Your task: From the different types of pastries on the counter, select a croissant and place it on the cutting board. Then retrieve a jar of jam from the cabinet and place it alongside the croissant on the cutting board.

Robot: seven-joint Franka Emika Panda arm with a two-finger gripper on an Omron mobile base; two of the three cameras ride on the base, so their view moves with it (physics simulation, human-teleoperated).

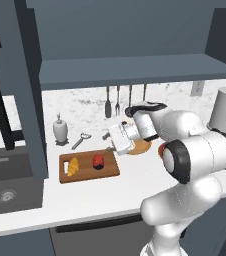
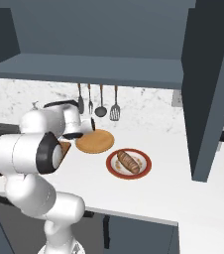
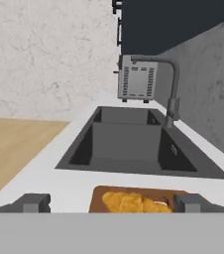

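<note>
The brown cutting board (image 1: 110, 169) lies on the white counter (image 1: 110, 197) just right of the sink. On it rest the golden croissant (image 1: 73, 166) to the left and the red jar of jam (image 1: 98, 161) with its dark lid to the right. My gripper (image 1: 113, 145) hovers just above and to the right of the jar, apart from it, pointing left. In the hand view my gripper (image 3: 112, 202) is open, its fingertips (image 3: 34, 202) set wide with nothing between them; beyond lie the croissant (image 3: 134, 202) and the board (image 3: 98, 194). The cabinet shelf (image 1: 135, 70) spans overhead.
A longer brown pastry (image 2: 129, 162) sits on a red-rimmed plate to the right, behind it a round tan plate (image 2: 94, 141). Left of the board is the dark sink (image 3: 129, 144) with its faucet (image 3: 172, 99). A soap dispenser (image 1: 60, 129), hanging utensils (image 1: 117, 102) and a paper towel roll (image 1: 225, 107) line the back wall.
</note>
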